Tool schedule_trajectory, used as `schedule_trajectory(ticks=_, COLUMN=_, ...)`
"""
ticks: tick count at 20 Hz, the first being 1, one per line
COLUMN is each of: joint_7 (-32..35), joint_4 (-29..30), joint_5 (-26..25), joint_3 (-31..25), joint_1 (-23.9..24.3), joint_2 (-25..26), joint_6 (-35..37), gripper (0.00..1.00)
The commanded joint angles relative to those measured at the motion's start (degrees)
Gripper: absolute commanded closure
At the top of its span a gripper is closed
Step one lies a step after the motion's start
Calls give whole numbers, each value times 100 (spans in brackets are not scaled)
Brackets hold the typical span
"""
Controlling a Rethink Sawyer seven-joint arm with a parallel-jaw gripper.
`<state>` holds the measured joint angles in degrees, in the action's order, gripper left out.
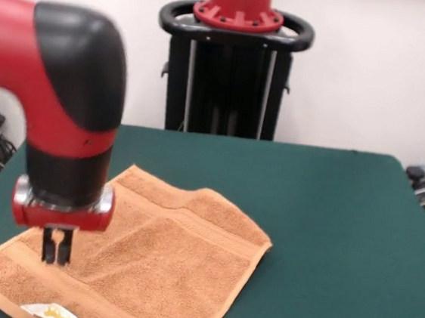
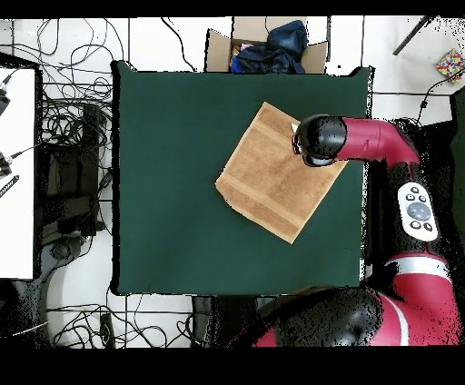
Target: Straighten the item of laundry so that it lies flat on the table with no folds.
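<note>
- Front view: dark green felt covers the table (image 1: 328,217), backed by a pale wall and the black pedestal (image 1: 231,70); the towel (image 1: 157,252) is seen spread at the near left part of the table, turned cornerwise, with flat woven bands across it and a shallow crease down its middle; a small white tag (image 1: 52,313) is seen at its near edge
- the gripper (image 1: 56,250) is held over the towel's left part below the red and black arm (image 1: 59,97); its two dark fingers (image 1: 50,247) are drawn close together with only a thin slit between them, their tips in the air above the towel; no cloth is pinched
- Overhead view: an open cardboard box (image 2: 218,45) is seen on the floor past the table's far edge, with dark blue cloth (image 2: 272,45) heaped in it; cables (image 2: 73,127) are strewn at the left
- the towel (image 2: 268,177) lies as a diamond toward the table's right side; the arm's head (image 2: 320,141) covers its right corner, so the fingers are hidden
</note>
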<state>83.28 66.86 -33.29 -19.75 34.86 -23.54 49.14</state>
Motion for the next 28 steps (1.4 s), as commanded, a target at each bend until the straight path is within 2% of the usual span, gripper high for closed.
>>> schedule_trajectory(ticks=1, joint_7=1075, joint_4=1731, joint_5=60, joint_3=564, joint_1=-558, joint_2=-1144, joint_6=-185, gripper=100)
schedule_trajectory(ticks=5, joint_7=1641, joint_4=2283, joint_5=190, joint_3=822, joint_1=-760, joint_2=-1409, joint_6=-507, gripper=100)
schedule_trajectory(ticks=13, joint_7=2748, joint_4=3249, joint_5=364, joint_3=1512, joint_1=-1246, joint_2=-1621, joint_6=-1894, gripper=100)
schedule_trajectory(ticks=20, joint_7=3009, joint_4=3612, joint_5=693, joint_3=1871, joint_1=-1488, joint_2=-1313, joint_6=-2911, gripper=100)
schedule_trajectory(ticks=28, joint_7=3144, joint_4=3774, joint_5=942, joint_3=1985, joint_1=-1476, joint_2=-750, joint_6=-3786, gripper=100)
